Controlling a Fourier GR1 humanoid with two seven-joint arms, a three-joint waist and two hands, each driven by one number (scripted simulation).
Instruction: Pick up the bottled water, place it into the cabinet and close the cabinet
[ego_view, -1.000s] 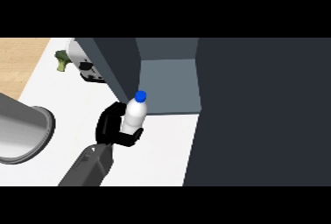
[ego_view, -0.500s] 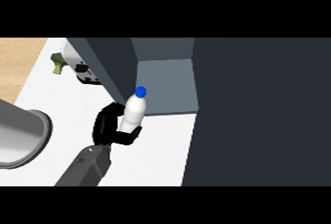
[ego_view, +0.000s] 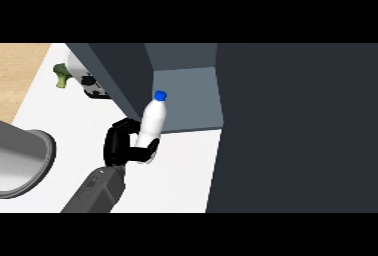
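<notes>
The bottled water (ego_view: 150, 123) is white with a blue cap and tilts slightly right. It is lifted off the white counter (ego_view: 177, 175). My left hand (ego_view: 118, 145) is shut on its lower half, with the fingers (ego_view: 151, 147) wrapping its right side. The bottle's top reaches the lower left corner of the open grey cabinet (ego_view: 188, 95), at its front edge. A large dark panel (ego_view: 295, 130), apparently the cabinet's open door, fills the right side and hides what is behind it. My right hand does not show.
A big grey metal pot (ego_view: 26, 160) sits at the left edge. A green vegetable (ego_view: 60, 76) and a white and black object (ego_view: 90, 86) lie behind the cabinet's left wall. A wooden surface (ego_view: 22, 70) lies beyond the counter's left edge.
My left hand has carried the bottle up the view, closer to the cabinet opening. The things at the back left have slid left and down in view.
</notes>
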